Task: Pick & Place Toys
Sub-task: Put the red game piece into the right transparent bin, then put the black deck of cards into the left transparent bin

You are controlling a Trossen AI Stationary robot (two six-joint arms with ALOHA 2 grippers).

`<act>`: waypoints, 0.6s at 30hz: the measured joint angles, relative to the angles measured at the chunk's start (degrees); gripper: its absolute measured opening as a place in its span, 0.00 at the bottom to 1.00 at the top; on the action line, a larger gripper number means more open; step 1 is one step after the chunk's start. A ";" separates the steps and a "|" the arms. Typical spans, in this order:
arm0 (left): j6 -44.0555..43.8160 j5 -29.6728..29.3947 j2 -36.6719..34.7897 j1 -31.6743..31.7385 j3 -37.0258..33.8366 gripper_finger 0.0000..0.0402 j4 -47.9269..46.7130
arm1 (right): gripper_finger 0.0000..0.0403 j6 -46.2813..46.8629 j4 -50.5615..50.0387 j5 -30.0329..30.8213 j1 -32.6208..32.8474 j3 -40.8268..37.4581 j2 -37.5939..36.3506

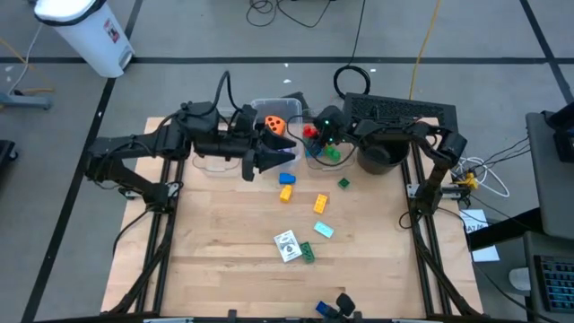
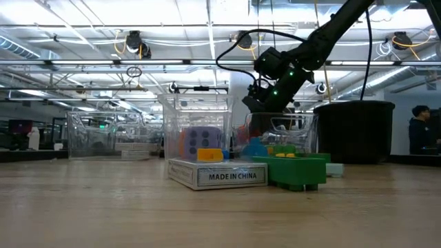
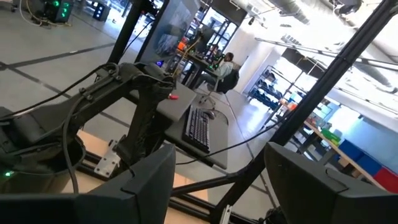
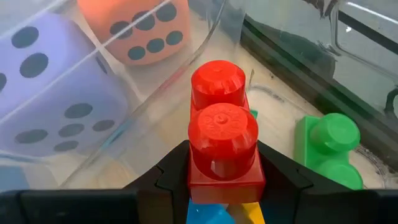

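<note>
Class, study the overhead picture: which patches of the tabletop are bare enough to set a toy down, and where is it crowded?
Free: the left half of the table, between its left edge and the card pack; also the right side, between the light blue brick and the right edge. Crowded: the far edge, where the clear bins, black pot and both grippers gather; loose bricks dot the middle.

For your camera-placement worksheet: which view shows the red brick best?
The right wrist view: the red brick stands large in the middle of the picture, clamped between the right gripper's fingers. The high view shows a small red spot. The low and left wrist views do not show it clearly.
</note>
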 joint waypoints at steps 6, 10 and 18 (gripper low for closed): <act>-0.30 -0.88 0.00 -0.07 0.00 0.64 0.15 | 0.35 -0.12 -2.06 0.00 -0.03 -0.02 0.00; -0.72 -0.95 0.00 -0.65 0.00 0.66 0.15 | 0.43 0.25 -3.39 0.02 -0.02 -0.02 -0.17; 2.25 -0.83 0.00 -2.85 0.00 0.63 -3.17 | 0.57 0.25 -3.71 0.29 -0.03 -0.11 -4.68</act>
